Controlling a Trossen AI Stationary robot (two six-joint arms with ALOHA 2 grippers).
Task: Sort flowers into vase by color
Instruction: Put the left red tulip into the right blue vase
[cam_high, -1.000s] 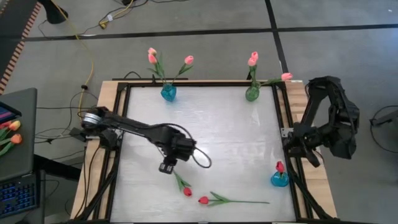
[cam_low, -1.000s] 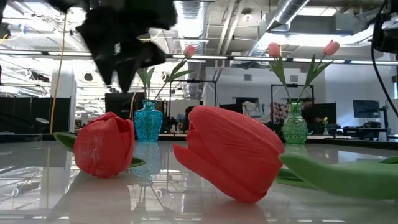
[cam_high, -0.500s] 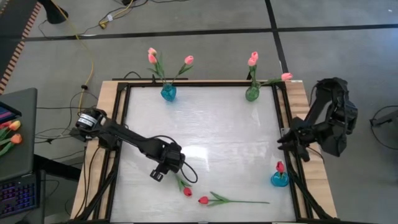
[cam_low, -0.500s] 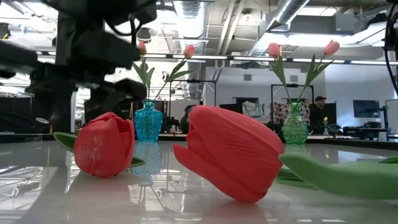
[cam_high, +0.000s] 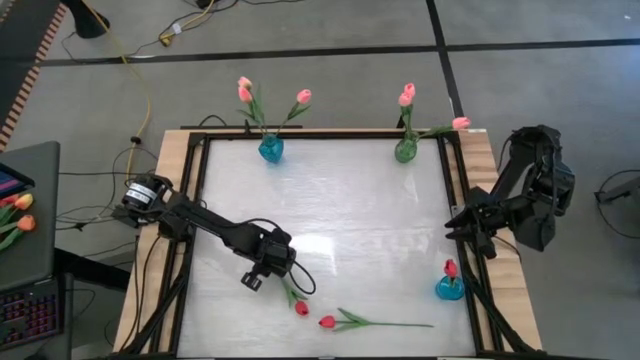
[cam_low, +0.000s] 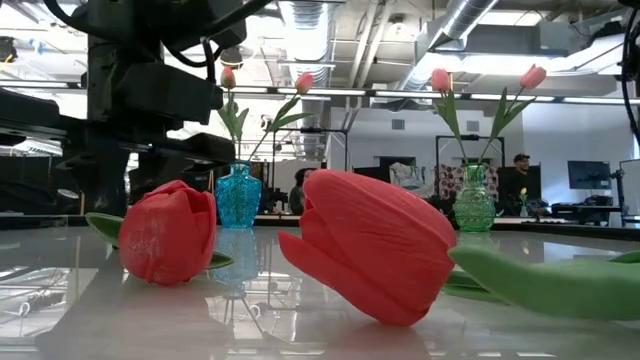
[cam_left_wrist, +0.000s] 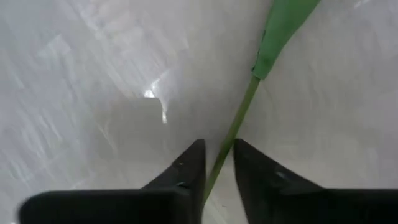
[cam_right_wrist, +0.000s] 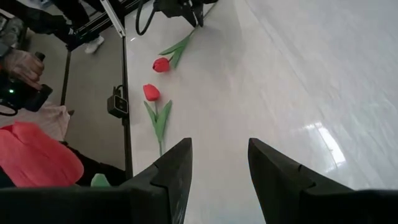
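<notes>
The white glossy table (cam_high: 340, 220) with its dark frame carries two loose red tulips near its front edge, one short (cam_high: 296, 301) and one long-stemmed (cam_high: 365, 322) just beside it, two vases, blue (cam_high: 270, 149) and green (cam_high: 405, 151), at the back edge, and a third blue vase (cam_high: 449, 289) at the right front corner.

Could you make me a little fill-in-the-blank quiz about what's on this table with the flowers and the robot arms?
1. The left gripper has a thin green ____ between its fingers.
2. ____ red tulips lie flat on the table.
3. The blue vase by the right gripper holds ____ flower.
4. The green vase stands at the table's ____ edge.

Missing words: stem; two; one; far
</notes>
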